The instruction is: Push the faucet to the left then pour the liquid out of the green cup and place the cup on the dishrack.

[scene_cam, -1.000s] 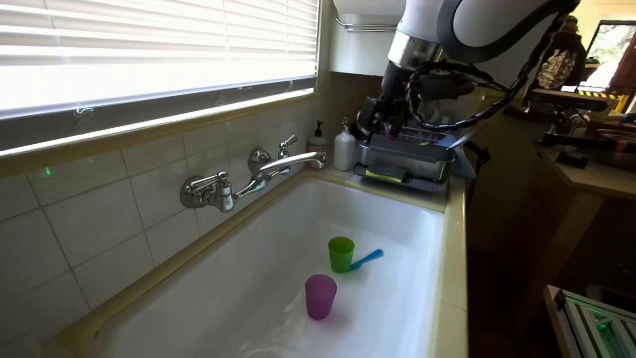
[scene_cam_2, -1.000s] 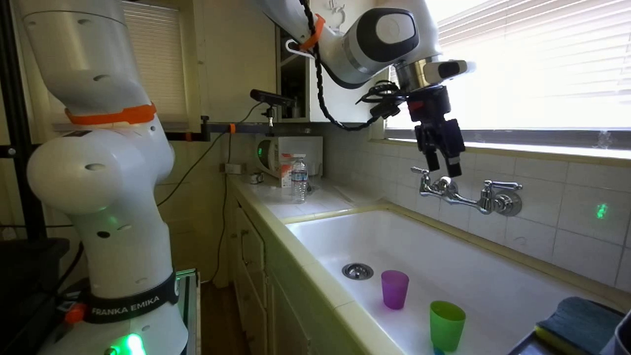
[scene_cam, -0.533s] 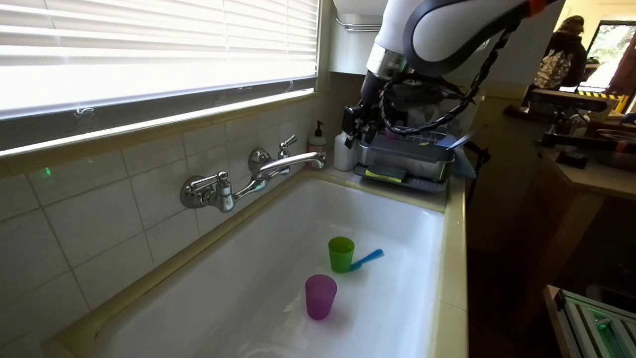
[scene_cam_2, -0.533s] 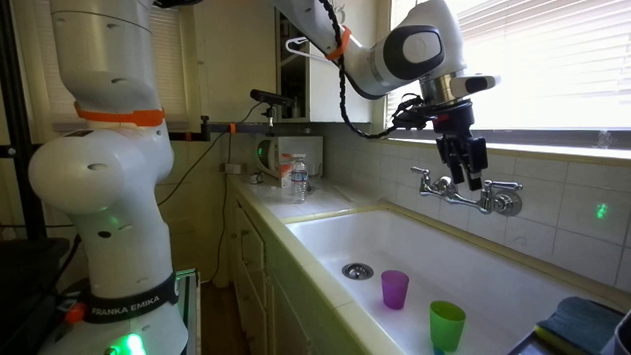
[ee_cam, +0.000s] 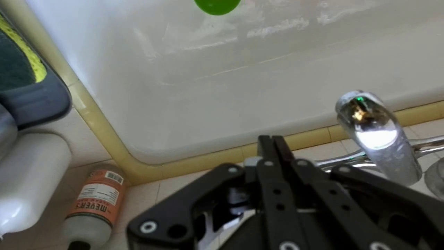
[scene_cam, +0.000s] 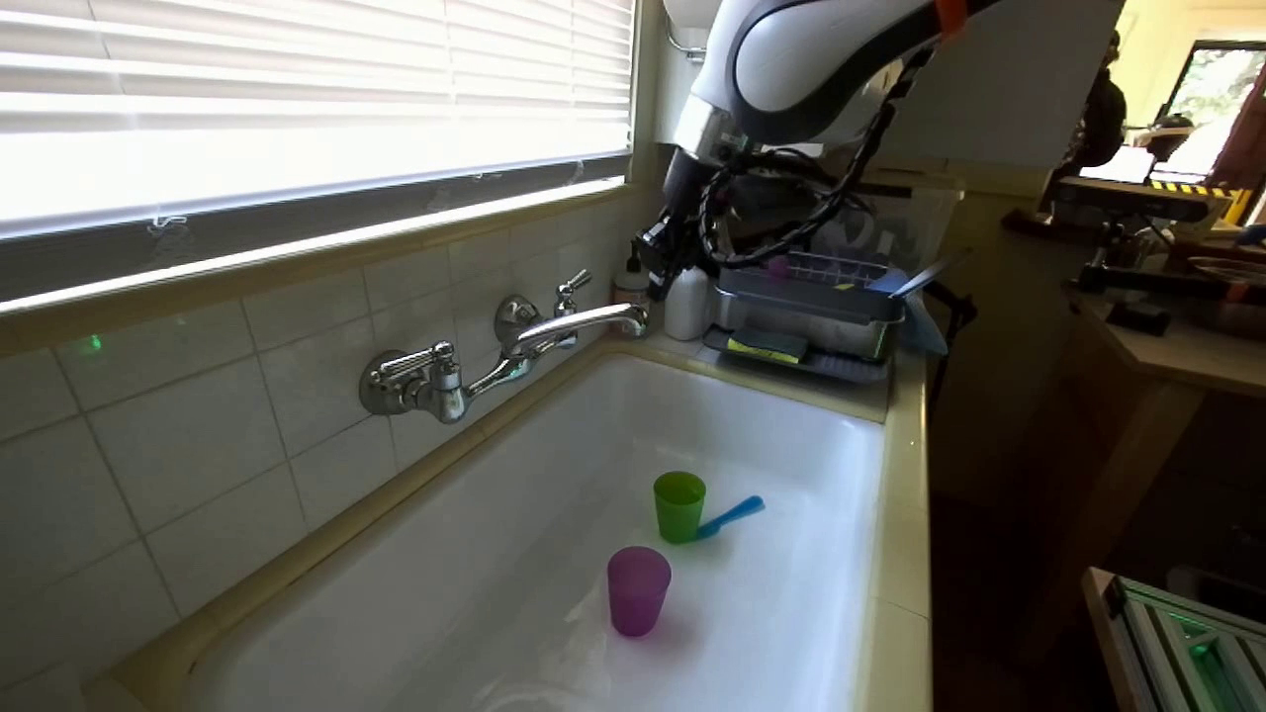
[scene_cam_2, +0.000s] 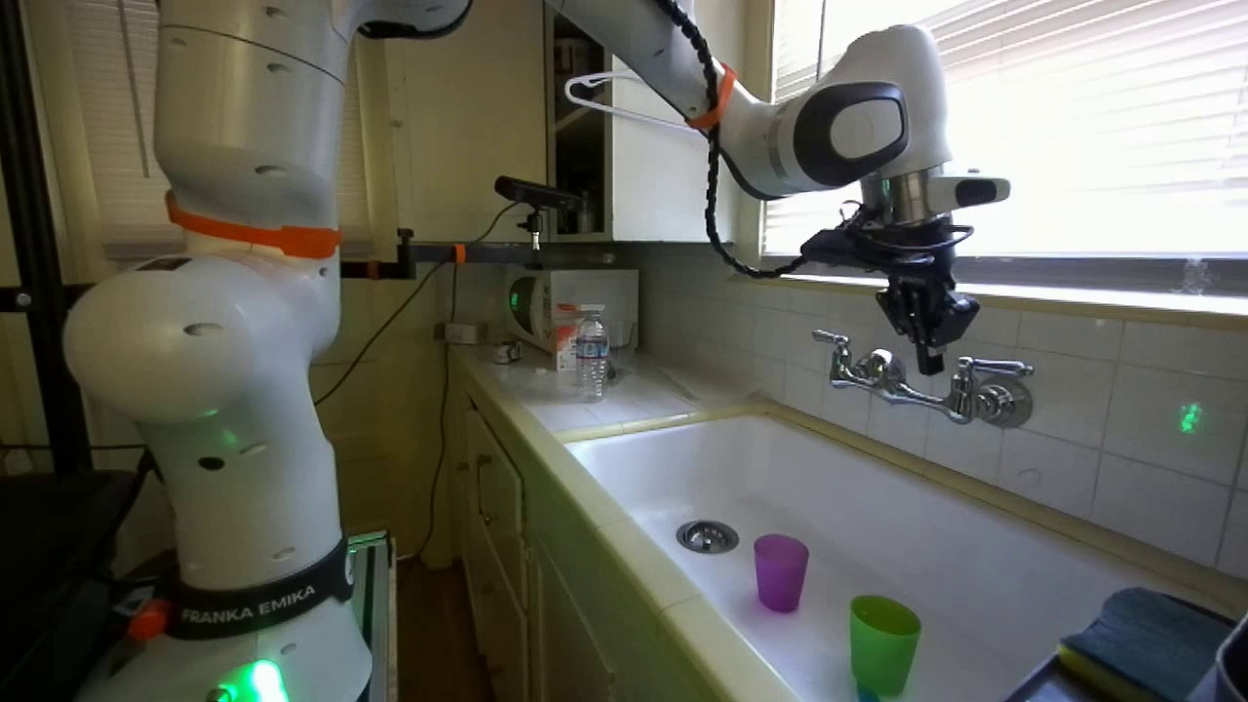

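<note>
Clenched on nothing, the fingers (ee_cam: 265, 151) hang near the counter's wall-side edge (ee_cam: 208, 161) beside the faucet (scene_cam: 524, 344), probably to nudge its spout (scene_cam: 586, 320) with one blunt tip, while the green cup (scene_cam: 678, 511) stands upright in the sink (scene_cam: 514, 554).

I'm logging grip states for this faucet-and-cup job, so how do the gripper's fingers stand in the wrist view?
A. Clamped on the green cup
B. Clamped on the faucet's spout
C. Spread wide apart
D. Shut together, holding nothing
D: in the wrist view the gripper has its two fingers side by side with nothing between them, while the faucet shows apart to their right and the green cup at the top edge.
</note>
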{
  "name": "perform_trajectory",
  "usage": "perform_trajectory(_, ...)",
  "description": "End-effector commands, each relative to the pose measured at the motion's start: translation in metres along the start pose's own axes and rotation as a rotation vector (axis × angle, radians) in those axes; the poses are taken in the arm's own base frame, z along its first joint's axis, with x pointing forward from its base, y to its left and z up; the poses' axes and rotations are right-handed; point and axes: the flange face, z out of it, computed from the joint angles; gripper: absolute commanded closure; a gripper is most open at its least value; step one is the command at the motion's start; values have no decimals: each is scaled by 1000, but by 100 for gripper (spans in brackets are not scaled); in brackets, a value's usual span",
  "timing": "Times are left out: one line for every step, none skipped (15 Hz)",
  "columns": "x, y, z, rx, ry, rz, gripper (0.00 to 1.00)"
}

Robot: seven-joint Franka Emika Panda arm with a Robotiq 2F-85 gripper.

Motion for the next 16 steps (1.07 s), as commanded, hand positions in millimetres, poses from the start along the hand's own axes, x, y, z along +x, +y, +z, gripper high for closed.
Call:
perform_trajectory(14,-13,13,28,-27,-78,100)
perform_trajectory(15,-17,17,34,-31,-101,100)
perform_trajectory(16,-22,20,43,-32,-119,100)
perform_trajectory(16,-26,23,51,-34,-135,100)
perform_trajectory(16,-30,24,66,-37,-150,100)
perform_trajectory(17,-34,24,81,-41,-163,100)
perform_trajectory(16,-40,24,106,-51,-178,100)
perform_trajectory(15,-43,24,115,-56,-191,100)
perform_trajectory(14,-47,23,131,-70,-208,100)
perform_trajectory(14,-49,21,138,-77,-221,100)
perform_trajectory(13,-51,20,147,-94,-237,100)
perform_trajectory(10,-53,19,155,-116,-252,100)
perform_trajectory(9,-55,21,162,-132,-265,100)
perform_trajectory(8,-57,22,158,-147,-274,100)
perform_trajectory(6,-58,23,160,-166,-280,100)
perform_trajectory(5,-60,24,161,-177,-281,100)
